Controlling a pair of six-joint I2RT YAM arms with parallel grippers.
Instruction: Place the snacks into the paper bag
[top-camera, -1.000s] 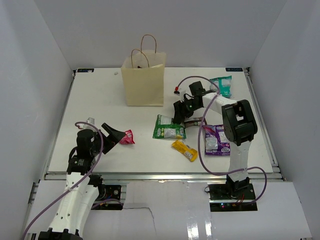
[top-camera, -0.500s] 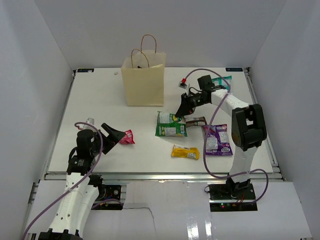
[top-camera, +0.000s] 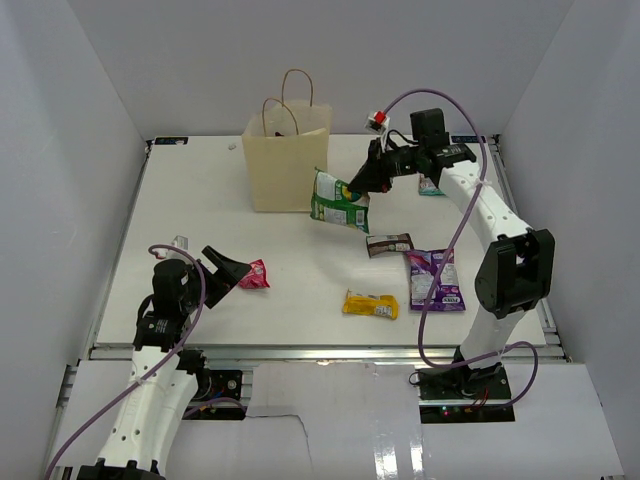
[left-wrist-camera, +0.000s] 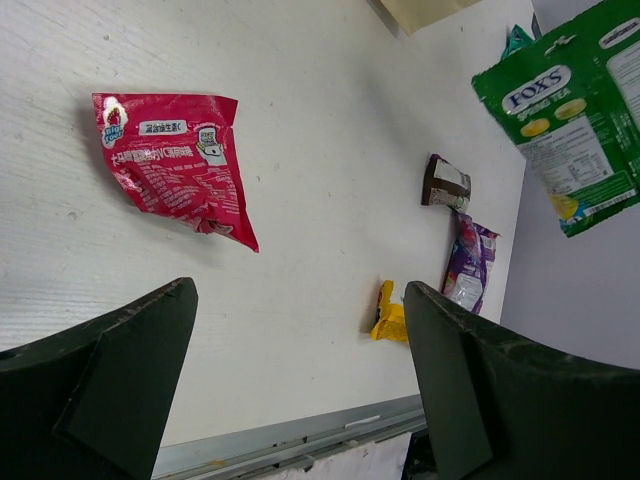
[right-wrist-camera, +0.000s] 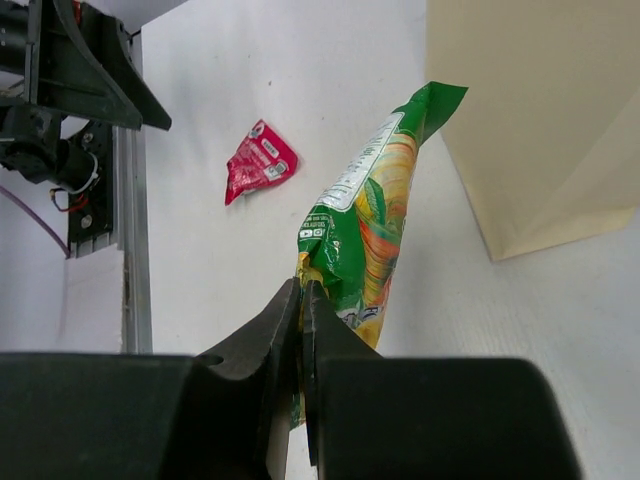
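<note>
My right gripper (top-camera: 358, 187) (right-wrist-camera: 302, 287) is shut on the edge of a green pouch (top-camera: 338, 201) (right-wrist-camera: 373, 226) and holds it in the air just right of the beige paper bag (top-camera: 287, 158) (right-wrist-camera: 540, 120). The pouch also shows in the left wrist view (left-wrist-camera: 572, 130). My left gripper (top-camera: 228, 268) (left-wrist-camera: 300, 300) is open and empty beside a small red packet (top-camera: 255, 274) (left-wrist-camera: 175, 160) (right-wrist-camera: 260, 160). On the table lie a brown bar (top-camera: 389, 243) (left-wrist-camera: 446, 184), a yellow bar (top-camera: 371, 304) (left-wrist-camera: 391, 315), a purple pouch (top-camera: 433, 279) (left-wrist-camera: 467, 267) and a teal pouch (top-camera: 430, 186).
White walls close in the table (top-camera: 200, 210) on the left, back and right. A metal rail (top-camera: 320, 350) runs along the near edge. The right arm's cable (top-camera: 455, 230) loops over the purple pouch.
My right gripper has lifted the green pouch off the table and raised it almost straight up. The yellow bar shifted slightly. The left arm has not moved.
</note>
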